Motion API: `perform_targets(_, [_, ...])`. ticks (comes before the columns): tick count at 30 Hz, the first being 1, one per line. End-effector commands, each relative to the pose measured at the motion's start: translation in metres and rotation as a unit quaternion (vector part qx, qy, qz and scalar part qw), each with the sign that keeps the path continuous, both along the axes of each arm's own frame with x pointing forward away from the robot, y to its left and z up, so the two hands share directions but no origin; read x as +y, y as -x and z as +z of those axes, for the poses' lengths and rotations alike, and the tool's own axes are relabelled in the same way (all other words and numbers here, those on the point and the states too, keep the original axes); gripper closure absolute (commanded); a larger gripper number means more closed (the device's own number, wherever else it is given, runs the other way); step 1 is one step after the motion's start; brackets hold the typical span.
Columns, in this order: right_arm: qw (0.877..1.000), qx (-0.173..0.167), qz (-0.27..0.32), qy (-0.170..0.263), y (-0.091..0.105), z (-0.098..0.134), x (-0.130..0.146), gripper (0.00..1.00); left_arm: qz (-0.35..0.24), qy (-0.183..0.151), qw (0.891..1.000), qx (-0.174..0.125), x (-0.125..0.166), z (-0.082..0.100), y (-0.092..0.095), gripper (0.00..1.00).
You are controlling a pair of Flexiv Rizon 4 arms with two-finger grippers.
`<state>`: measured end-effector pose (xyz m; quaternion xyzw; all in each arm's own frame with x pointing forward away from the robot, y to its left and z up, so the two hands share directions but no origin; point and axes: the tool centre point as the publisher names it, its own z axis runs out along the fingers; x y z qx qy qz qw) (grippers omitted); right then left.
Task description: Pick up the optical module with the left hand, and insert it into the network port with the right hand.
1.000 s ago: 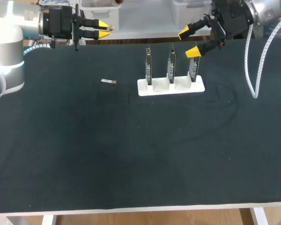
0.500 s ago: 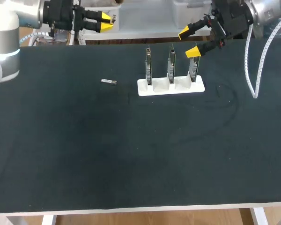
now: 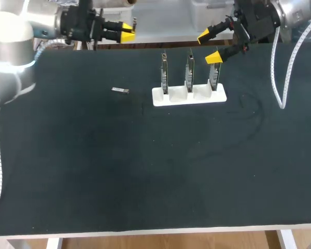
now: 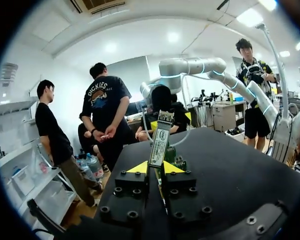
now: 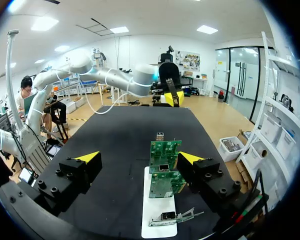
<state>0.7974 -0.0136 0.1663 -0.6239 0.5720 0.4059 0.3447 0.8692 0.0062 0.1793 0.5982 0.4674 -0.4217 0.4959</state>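
Your left tool (image 3: 127, 31), clamped on the silver labelled optical module (image 4: 160, 137), has slid toward three o'clock; your right tool (image 3: 209, 46) hangs spread apart at one o'clock.

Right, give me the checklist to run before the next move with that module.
1. My left gripper shut on the slim silver optical module: ok.
2. My right gripper open and empty: ok.
3. The white stand holding three green circuit boards upright: ok.
4. Which board takes the module: cannot tell.
5. The small silver piece on the black table lying apart from the stand: ok.
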Motion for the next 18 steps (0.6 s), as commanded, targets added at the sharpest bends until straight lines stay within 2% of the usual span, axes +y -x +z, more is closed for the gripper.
perform_targets(1, [1.0, 0.0, 0.001, 0.0, -0.0008, 0.0002, 0.0, 0.0, -0.05, 0.037, 0.998, 0.009, -0.0249, -0.0045, -0.0128, 1.0])
perform_targets(18, [1.0, 0.0, 0.001, 0.0, -0.0008, 0.0002, 0.0, 0.0, -0.05, 0.037, 0.998, 0.009, -0.0249, -0.0045, -0.0128, 1.0])
